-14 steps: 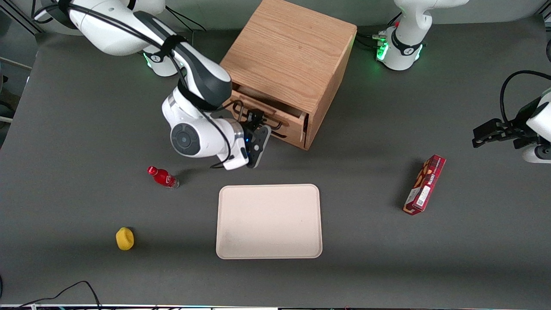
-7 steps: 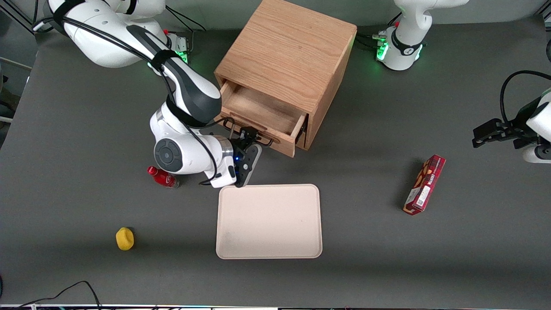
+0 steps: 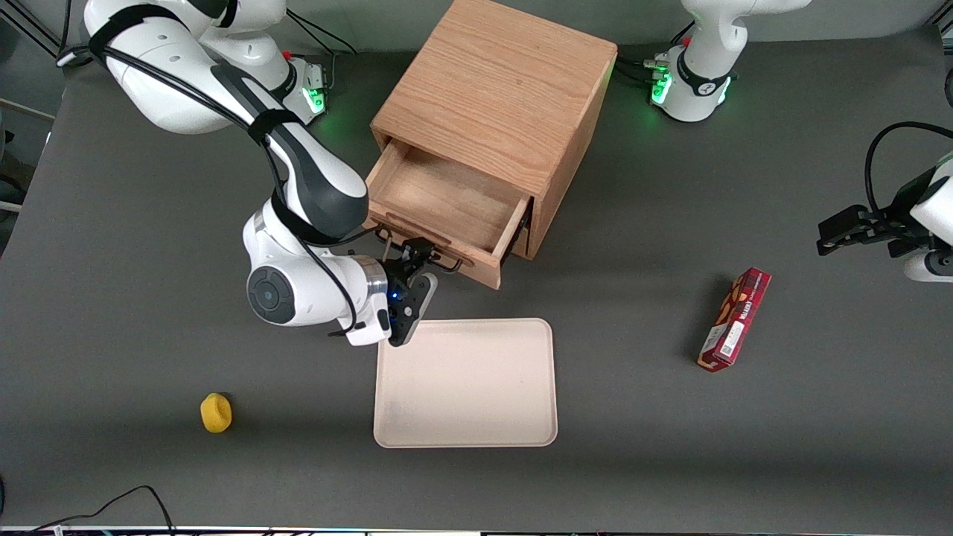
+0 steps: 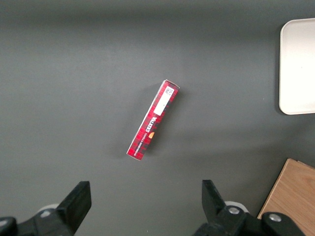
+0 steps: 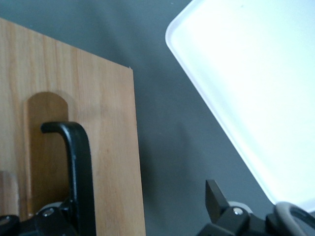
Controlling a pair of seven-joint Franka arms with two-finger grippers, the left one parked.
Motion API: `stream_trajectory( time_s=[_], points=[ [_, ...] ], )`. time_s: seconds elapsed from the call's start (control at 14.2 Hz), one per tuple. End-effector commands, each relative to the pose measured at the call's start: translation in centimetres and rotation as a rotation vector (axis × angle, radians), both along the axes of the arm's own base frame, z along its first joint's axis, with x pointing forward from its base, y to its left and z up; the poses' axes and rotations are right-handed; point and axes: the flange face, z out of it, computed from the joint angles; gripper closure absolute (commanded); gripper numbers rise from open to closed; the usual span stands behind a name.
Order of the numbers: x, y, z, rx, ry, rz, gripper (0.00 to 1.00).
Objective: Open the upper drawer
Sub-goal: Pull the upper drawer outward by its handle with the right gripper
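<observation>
The upper drawer (image 3: 447,205) stands pulled well out of the oak cabinet (image 3: 495,97) near the counter's (image 3: 149,461) robot-side edge, its inside bare. Your claw (image 3: 418,258) sits at the black handle (image 3: 417,253), one finger beside the bar; it is open, not gripping. Keep any further pull straight along the slides, stopping short of the cream tray (image 3: 465,383) just nearer the camera.
</observation>
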Motion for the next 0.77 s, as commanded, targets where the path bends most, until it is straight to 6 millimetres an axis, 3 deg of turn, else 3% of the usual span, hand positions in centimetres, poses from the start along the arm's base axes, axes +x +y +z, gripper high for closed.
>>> stream_trajectory(
  time_s=[0.0, 0.21, 0.56, 0.7],
  points=[
    [1.2, -0.5, -0.1, -0.023, -0.023, 0.018, 0.0],
    [1.7, -1.4, -0.5, -0.036, -0.024, 0.007, 0.0],
    [4.0, -4.1, 0.9, -0.057, -0.024, -0.018, 0.0],
    [4.5, -4.6, 0.5, -0.061, -0.025, -0.027, 0.0]
  ],
)
